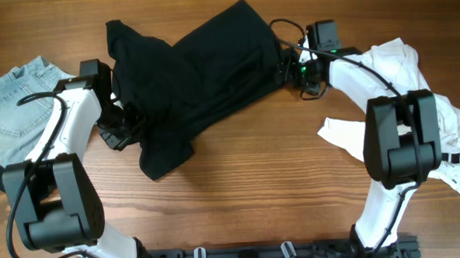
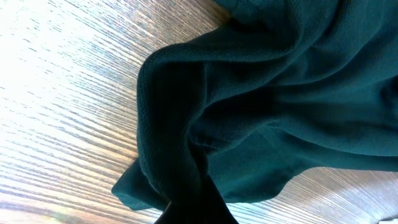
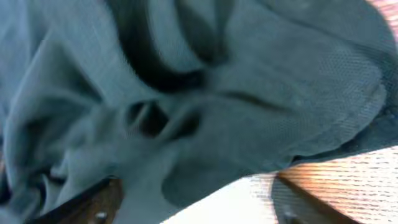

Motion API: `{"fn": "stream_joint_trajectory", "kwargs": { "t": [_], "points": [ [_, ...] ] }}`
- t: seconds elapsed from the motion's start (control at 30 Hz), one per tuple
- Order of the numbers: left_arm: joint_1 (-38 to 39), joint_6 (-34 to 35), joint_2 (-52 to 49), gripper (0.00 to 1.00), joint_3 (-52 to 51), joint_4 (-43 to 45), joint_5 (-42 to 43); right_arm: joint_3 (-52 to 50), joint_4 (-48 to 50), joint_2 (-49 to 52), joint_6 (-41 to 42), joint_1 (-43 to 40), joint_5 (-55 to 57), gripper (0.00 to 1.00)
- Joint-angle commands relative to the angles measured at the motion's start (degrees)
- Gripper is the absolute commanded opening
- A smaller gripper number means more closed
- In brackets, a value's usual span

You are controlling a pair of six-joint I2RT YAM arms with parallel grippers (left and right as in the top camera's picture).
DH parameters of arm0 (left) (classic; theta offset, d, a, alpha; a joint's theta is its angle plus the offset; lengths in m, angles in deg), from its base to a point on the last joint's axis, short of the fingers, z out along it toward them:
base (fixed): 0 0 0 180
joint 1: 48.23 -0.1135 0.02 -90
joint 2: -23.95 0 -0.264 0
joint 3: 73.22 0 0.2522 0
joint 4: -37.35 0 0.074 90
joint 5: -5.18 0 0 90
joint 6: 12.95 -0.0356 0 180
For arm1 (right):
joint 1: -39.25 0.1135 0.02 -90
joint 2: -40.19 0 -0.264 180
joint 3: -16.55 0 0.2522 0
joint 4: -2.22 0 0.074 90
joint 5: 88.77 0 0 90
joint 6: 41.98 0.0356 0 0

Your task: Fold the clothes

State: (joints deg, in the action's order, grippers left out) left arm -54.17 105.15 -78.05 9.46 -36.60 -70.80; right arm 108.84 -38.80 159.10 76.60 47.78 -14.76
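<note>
- My right gripper [image 1: 296,72] has its fingers [image 3: 93,202] spread wide. One dark tip sits at each lower corner of my right wrist view, with dark cloth and some bright tabletop between them.
- Just beyond those tips, the black garment [image 3: 249,93] fills the view. It is a fine pique knit, rumpled into soft folds with a rounded hem edge.
- My left gripper [image 1: 120,132] is at the garment's left edge. Its fingers are closed.
- In the left wrist view the cloth [image 2: 280,93] gathers down to a dark wedge at the bottom edge, which could be a fold or a finger.
- Both wrist views show the knit as dark teal, but from overhead it looks plain black.
- Only the overhead view shows the whole garment [image 1: 204,76], sprawled diagonally across the far middle of the wooden table [image 1: 256,182].
- Pale denim jeans [image 1: 11,103] lie at the far left, partly behind my left arm.
- A crumpled white garment [image 1: 402,67] lies at the right, under my right arm.
</note>
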Motion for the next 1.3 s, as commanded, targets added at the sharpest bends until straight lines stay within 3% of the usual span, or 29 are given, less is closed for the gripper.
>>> {"fn": "stream_joint_trajectory", "kwargs": {
  "t": [0.0, 0.23, 0.27, 0.3, 0.43, 0.6, 0.73, 0.87, 1.07, 1.17, 1.27],
  "points": [
    [0.2, -0.9, 0.7, 0.04, -0.4, 0.1, 0.7, -1.2, -0.2, 5.5, 9.6, -0.1, 8.5, 0.54],
    [0.2, -0.9, 0.7, 0.04, -0.4, -0.1, 0.7, -1.1, -0.8, 4.8, 8.3, -5.9, 10.0, 0.24],
    [0.2, -0.9, 0.7, 0.04, -0.4, 0.0, 0.7, -1.1, -0.5, 4.8, 5.6, -6.7, 8.9, 0.08],
    [0.2, -0.9, 0.7, 0.04, -0.4, 0.0, 0.7, -1.1, -0.4, 4.8, 4.2, -6.7, 8.9, 0.04],
    [0.2, -0.9, 0.7, 0.04, -0.4, 0.0, 0.7, -1.1, -1.9, 4.8, -0.1, -6.4, 8.5, 0.04],
    [0.2, -0.9, 0.7, 0.04, -0.3, -2.8, 0.9, -1.1, -13.4, 2.2, -0.3, -9.7, 15.1, 0.04],
    [0.2, -8.5, 1.5, 0.04, -0.3, -5.7, 11.1, -1.1, -19.0, -8.9, -8.5, -14.6, 16.0, 0.04],
    [0.2, -11.4, 5.3, 0.04, -0.3, -9.6, 6.6, -1.1, -26.5, -22.0, -15.1, -17.5, 16.2, 0.04],
    [0.4, -13.7, 7.4, 0.04, -0.2, -13.8, 11.7, -1.1, -33.5, -24.5, -17.5, -17.6, 16.1, 0.04],
    [-1.0, -15.5, 10.7, 0.04, 4.8, -13.7, 14.1, 1.1, -32.7, -26.9, -18.1, -17.6, 13.4, 0.04],
    [-3.7, -15.5, 14.1, 0.04, 17.4, -12.1, 14.0, 9.6, -31.7, -31.4, -18.8, -17.6, 11.6, 0.04]
  ]
}}
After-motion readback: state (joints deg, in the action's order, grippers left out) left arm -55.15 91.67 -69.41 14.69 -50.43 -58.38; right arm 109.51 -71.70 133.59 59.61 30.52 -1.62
